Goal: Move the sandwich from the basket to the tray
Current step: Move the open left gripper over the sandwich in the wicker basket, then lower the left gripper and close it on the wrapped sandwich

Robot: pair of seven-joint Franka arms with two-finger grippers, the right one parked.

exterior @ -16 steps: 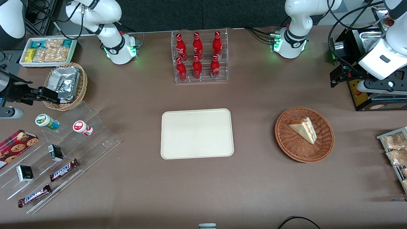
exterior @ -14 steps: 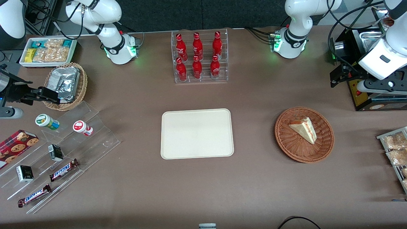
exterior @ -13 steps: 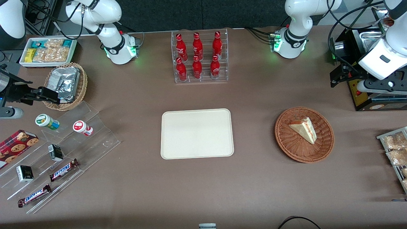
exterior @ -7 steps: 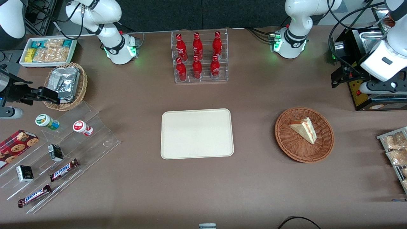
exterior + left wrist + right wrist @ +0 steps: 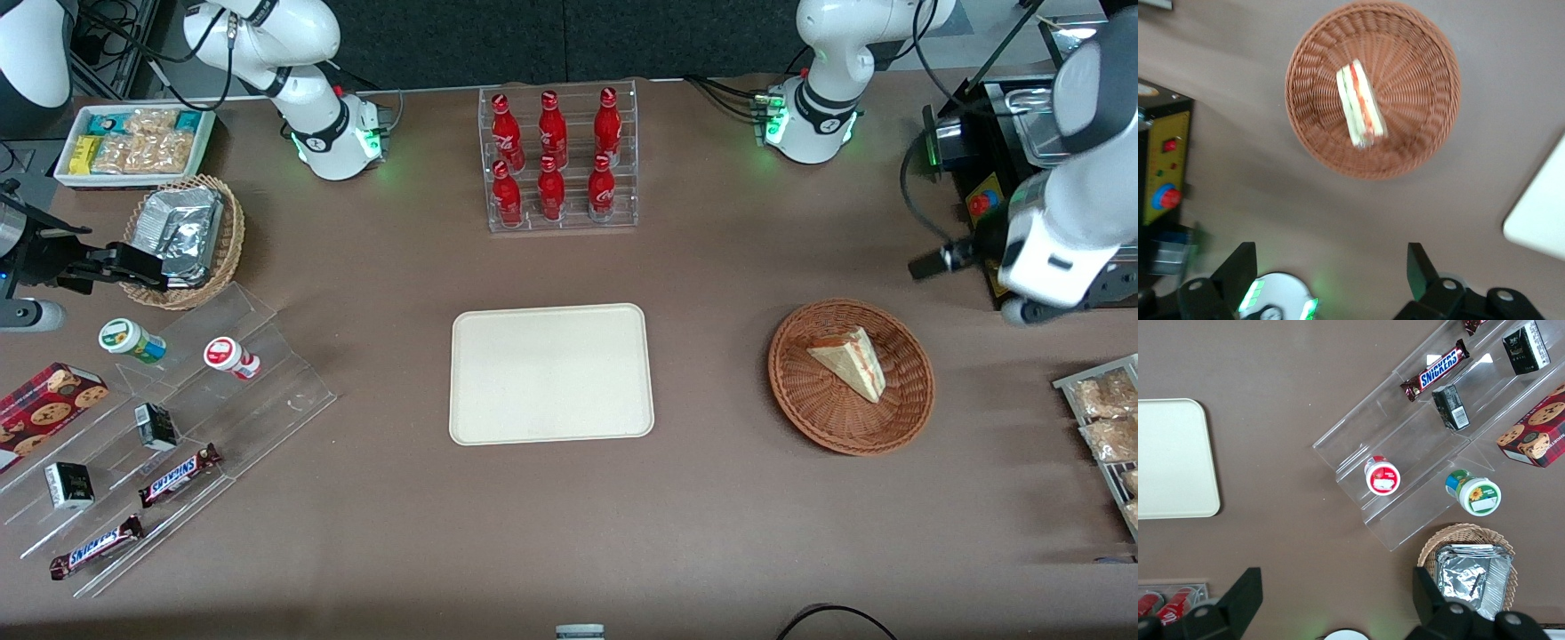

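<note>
The sandwich [image 5: 849, 360], a cream wedge with red and green filling, lies in the reddish-brown wicker basket [image 5: 800, 400] toward the working arm's end of the table. The cream tray [image 5: 551, 373] lies flat at the table's middle and holds nothing. My left gripper [image 5: 933, 262] hangs high above the table, beside the basket and a little farther from the front camera than it. In the left wrist view the gripper [image 5: 1330, 273] is open wide and empty, with the sandwich [image 5: 1360, 103] and basket [image 5: 1318, 133] well below it and a tray corner [image 5: 1541, 213] at the edge.
A black machine with a yellow panel [image 5: 987, 196] stands close to the gripper and shows in the left wrist view [image 5: 1165, 173]. A wire rack of snack packets [image 5: 1107, 418] is nearer the camera. A rack of red bottles [image 5: 558, 160] stands farther back. The arm's base [image 5: 1278, 300] glows green.
The left arm has swung and turned, bringing its wrist lower in the front view and the gripper closer to the basket. The sandwich, basket and tray have not moved.
</note>
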